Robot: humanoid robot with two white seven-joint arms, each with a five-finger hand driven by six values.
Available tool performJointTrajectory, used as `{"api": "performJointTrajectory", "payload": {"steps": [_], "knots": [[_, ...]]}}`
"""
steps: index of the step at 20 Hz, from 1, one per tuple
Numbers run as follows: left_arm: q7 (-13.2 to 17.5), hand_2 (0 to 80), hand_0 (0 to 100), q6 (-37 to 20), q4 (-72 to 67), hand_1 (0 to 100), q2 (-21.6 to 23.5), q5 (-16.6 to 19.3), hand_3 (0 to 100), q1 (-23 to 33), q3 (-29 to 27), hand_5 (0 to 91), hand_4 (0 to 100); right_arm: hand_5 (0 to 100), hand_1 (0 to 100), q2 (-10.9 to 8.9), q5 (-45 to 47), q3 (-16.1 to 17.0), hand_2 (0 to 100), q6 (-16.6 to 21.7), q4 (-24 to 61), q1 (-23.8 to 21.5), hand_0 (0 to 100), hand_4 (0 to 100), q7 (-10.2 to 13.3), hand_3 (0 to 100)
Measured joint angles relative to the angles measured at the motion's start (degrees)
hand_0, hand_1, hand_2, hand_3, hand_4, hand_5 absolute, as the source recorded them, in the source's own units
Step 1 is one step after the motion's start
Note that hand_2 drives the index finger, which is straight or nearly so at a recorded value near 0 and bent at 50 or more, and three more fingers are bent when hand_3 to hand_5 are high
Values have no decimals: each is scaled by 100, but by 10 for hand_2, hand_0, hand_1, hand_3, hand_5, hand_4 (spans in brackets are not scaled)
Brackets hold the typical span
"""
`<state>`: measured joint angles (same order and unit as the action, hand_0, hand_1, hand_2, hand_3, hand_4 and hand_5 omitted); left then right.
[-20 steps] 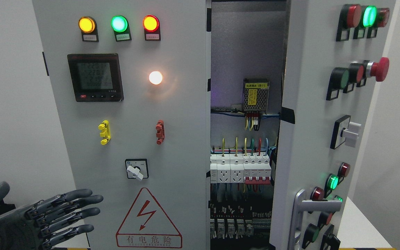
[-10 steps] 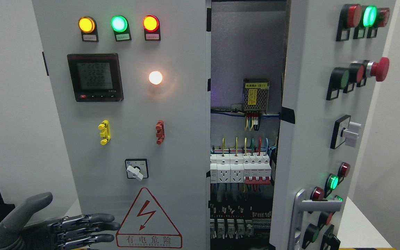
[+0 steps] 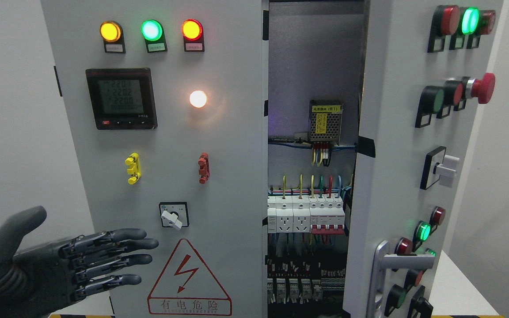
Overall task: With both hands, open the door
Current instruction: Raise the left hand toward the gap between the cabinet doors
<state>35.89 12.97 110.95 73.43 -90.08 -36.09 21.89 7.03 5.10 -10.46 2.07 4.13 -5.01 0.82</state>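
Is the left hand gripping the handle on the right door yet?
No. The left hand hovers with fingers spread at the lower left, in front of the left door, far from the handle on the right door.

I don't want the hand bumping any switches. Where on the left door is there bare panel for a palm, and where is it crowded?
Bare panel lies between the white lamp and the door's right edge, and right of the red clip. The strip below the meter to the yellow clip is small. The left hand hovers by the crowded knob and warning sign.
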Motion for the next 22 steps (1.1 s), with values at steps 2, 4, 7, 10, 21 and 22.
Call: {"api": "performJointTrajectory", "payload": {"steps": [2,4,7,10,21,22], "knots": [[22,0,0,-59,-7,0,74,-171,0,-495,399,0,33,0,0,0,0,0,0,0,0,0,0,0,0,0],[-20,0,0,-90,-15,0,134,-289,0,-1040,848,0,33,0,0,0,0,0,0,0,0,0,0,0,0,0],[-56,0,0,-107,-38,0,182,-403,0,-1874,1580,0,33,0,0,0,0,0,0,0,0,0,0,0,0,0],[-145,0,0,-112,-63,0,192,-475,0,-2581,2266,0,33,0,0,0,0,0,0,0,0,0,0,0,0,0],[-218,0,0,-468,-192,0,126,-833,0,-4564,4523,0,32,0,0,0,0,0,0,0,0,0,0,0,0,0],[-220,0,0,-474,-205,0,111,-877,0,-4668,4662,0,32,0,0,0,0,0,0,0,0,0,0,0,0,0]]}}
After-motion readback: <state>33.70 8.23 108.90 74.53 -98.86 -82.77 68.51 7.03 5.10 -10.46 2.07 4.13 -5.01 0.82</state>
